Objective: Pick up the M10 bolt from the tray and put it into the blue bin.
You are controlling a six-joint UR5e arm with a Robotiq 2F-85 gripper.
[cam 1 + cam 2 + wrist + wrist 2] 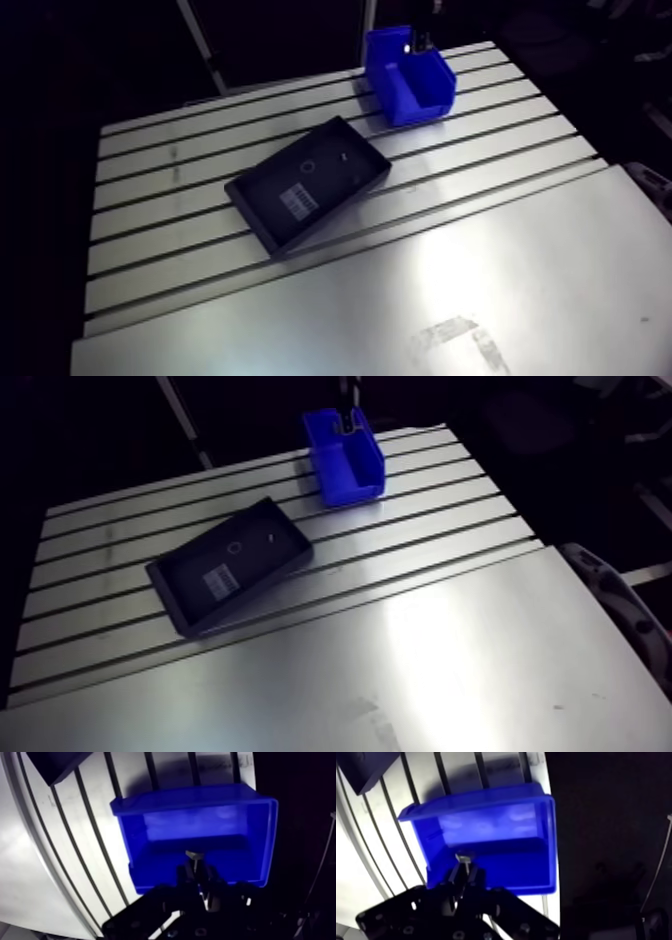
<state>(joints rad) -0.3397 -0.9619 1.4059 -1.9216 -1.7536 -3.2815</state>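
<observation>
In the wrist view my gripper (197, 871) is shut on the M10 bolt (194, 856). The bolt's head sticks out past the fingertips, above the inside of the blue bin (165, 807). The bin's floor lies right under the bolt. In the arm view the blue bin (408, 72) stands at the table's far side, and the gripper (421, 40) shows small and dark at the bin's far edge. The black tray (308, 185) lies near the table's middle, apart from the bin.
The tray holds a small ring (307, 166), a tiny dark part (343, 155) and a white barcode label (297, 198). The slotted table (180, 240) runs under everything. A smooth metal sheet (450, 300) covers its near side. A corner of the tray (52, 764) shows beyond the bin.
</observation>
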